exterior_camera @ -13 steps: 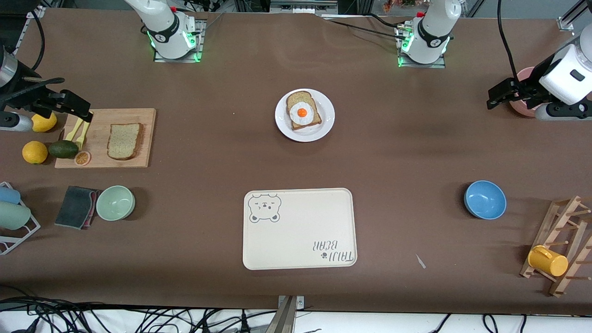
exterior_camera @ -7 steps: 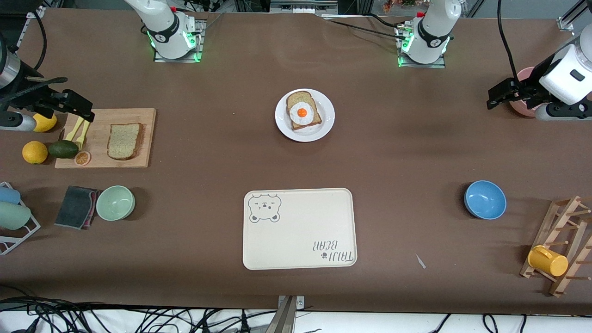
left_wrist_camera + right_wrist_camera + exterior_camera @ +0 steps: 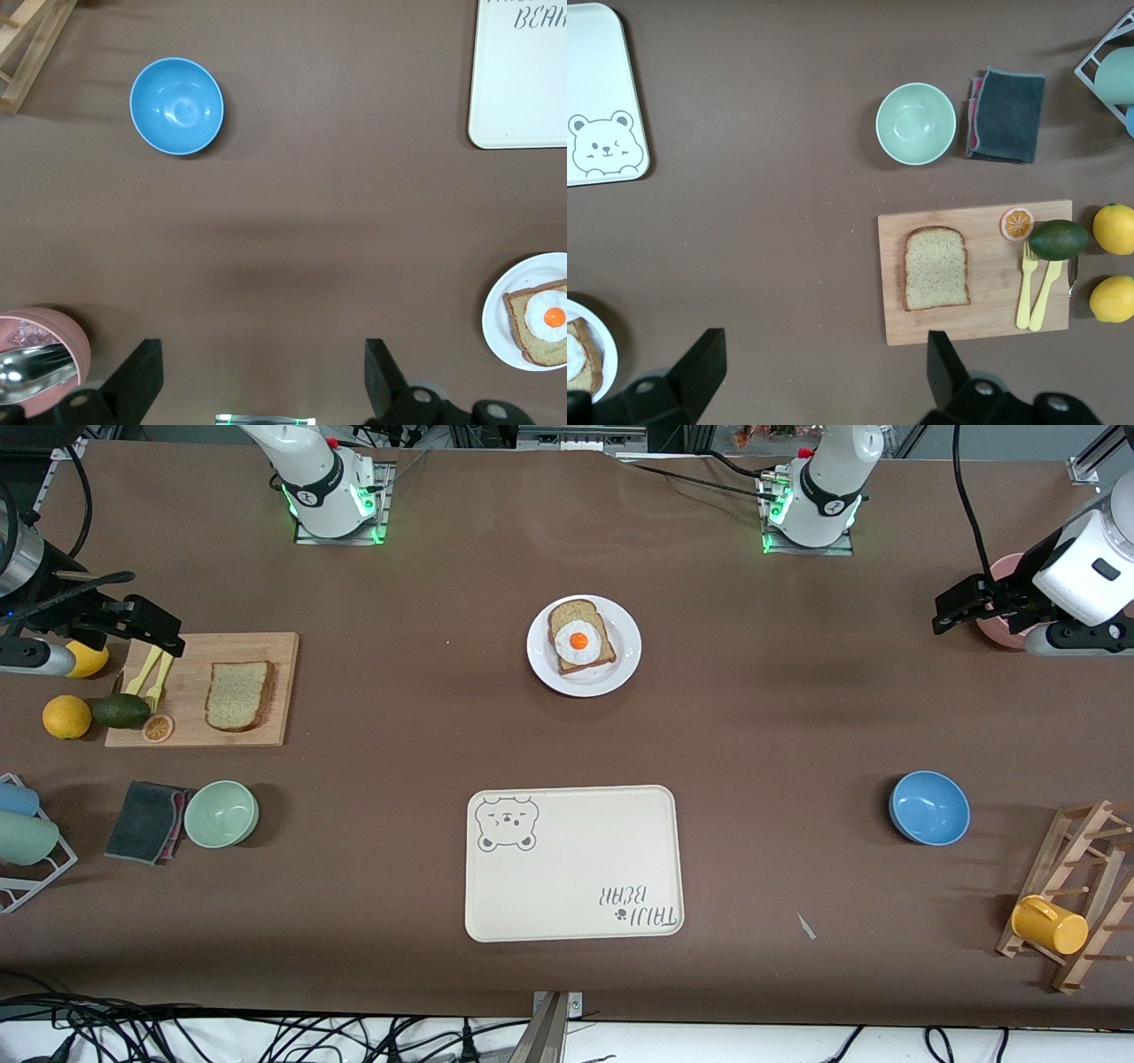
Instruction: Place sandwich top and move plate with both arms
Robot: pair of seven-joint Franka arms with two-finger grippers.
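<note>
**Bread slice waits on the board while both arms hang high**

Bread sits in two places for a reason, it seems. The sandwich top [image 3: 237, 695] lies flat on the cutting board [image 3: 275, 726] toward the right arm's end of the worktop, bare and unobstructed, with the yellow cutlery [image 3: 151, 675], an avocado [image 3: 121, 710] and an orange slice [image 3: 158, 728] at the board's other end. The plate [image 3: 620, 669] stands at the middle of the worktop, midway between the two bases, bearing the slice with the fried egg [image 3: 578, 640]; that spot is likely chosen so either arm can reach it. The cream tray [image 3: 574, 886] lies nearer the front camera than the plate and looks like the probable place for the plate to go.

The right pincer [image 3: 164, 636] hangs over the board's cutlery end, fingers spread wide and holding nothing. The left pincer [image 3: 950, 615] hangs over the left arm's end of the worktop beside a pink cup [image 3: 997, 624], also spread wide and empty; that arm appears to wait.

The right wrist view shows the sandwich top [image 3: 935, 267] squarely from above, ahead of the right-hand dark finger's tip, with a green bowl [image 3: 916, 123] and a grey cloth [image 3: 1005, 115] close by. The left wrist view reveals a spoon inside the pink cup [image 3: 40, 359], which the front view hides, and places the plate [image 3: 500, 332] well apart from that pincer, with a blue bowl [image 3: 176, 105] out on bare worktop.
</note>
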